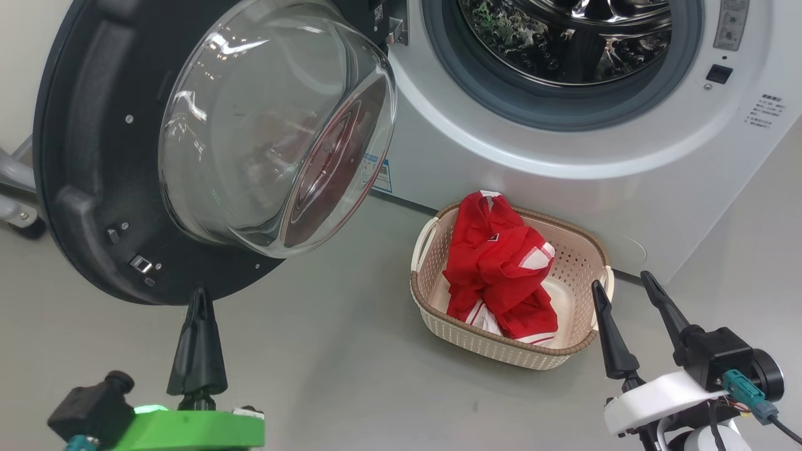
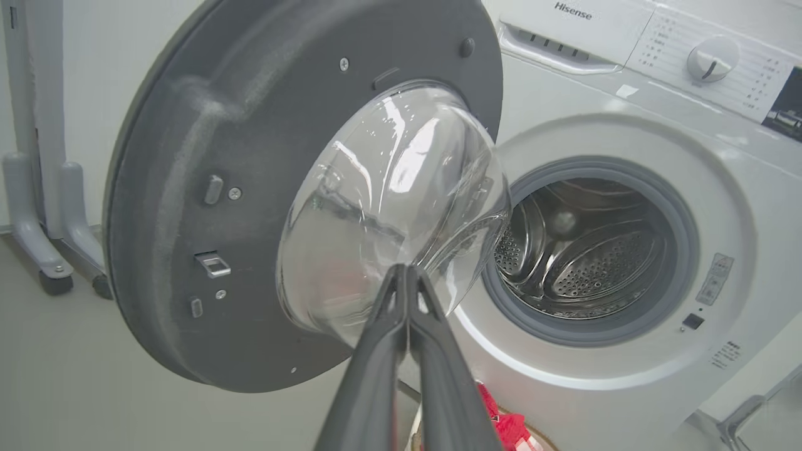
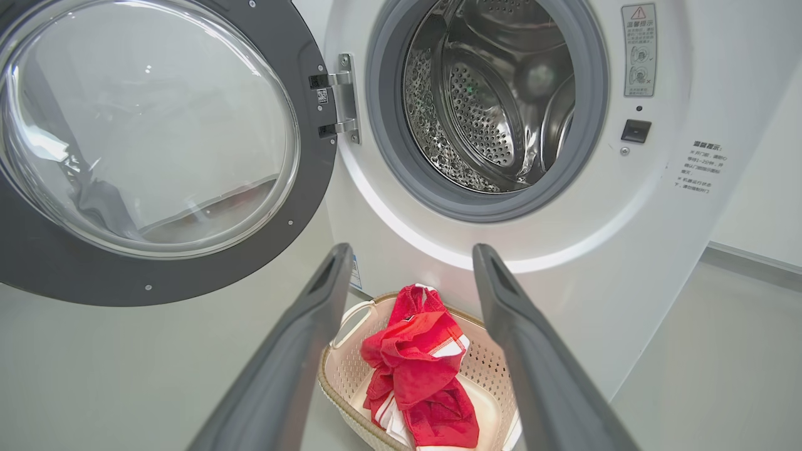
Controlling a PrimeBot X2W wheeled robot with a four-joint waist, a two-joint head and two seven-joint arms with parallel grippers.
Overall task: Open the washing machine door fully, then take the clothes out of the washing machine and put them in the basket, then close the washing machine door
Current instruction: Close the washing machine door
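The washing machine [image 1: 564,169] stands with its door [image 1: 88,156] swung wide to the left, glass bowl [image 1: 276,125] facing me. Its steel drum [image 3: 495,94] looks bare. The red clothes [image 1: 501,269] with white stripes lie piled in the cream basket [image 1: 583,257] on the floor before the machine. My left gripper [image 1: 199,294] is shut on nothing, its tips just below the door's lower rim; in the left wrist view the pressed-together fingers [image 2: 407,275] point at the bowl. My right gripper [image 1: 620,285] stands open beside the basket's right end, seen above the clothes [image 3: 420,376] in its wrist view.
Grey floor [image 1: 326,363] spreads in front of the machine and left of the basket. A grey wheeled stand [image 2: 44,250] sits by the wall behind the open door. The machine's control panel and dial [image 2: 711,59] are at its top.
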